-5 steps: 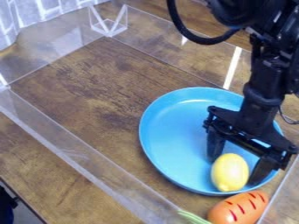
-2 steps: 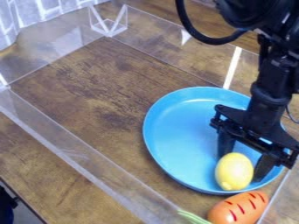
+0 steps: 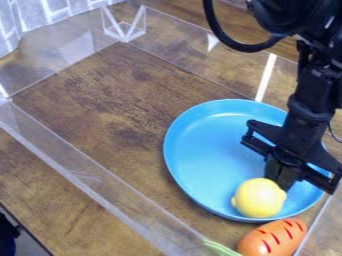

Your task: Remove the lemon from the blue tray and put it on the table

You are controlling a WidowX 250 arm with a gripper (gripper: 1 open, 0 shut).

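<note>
The black gripper (image 3: 285,176) points straight down over the right side of the blue tray (image 3: 198,150), its jaws drawn narrow at the far edge of the lemon (image 3: 258,198). I cannot tell whether they pinch it. The lemon sits in the tray near its front rim. An orange carrot toy (image 3: 274,240) lies on the wooden table (image 3: 107,100) just outside the tray.

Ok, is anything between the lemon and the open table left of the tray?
Nothing visible. The lemon lies inside the blue tray, so it only has to clear the shallow rim. The table left of it shows bare wood; the carrot toy lies past the tray's near edge, off that path.
</note>
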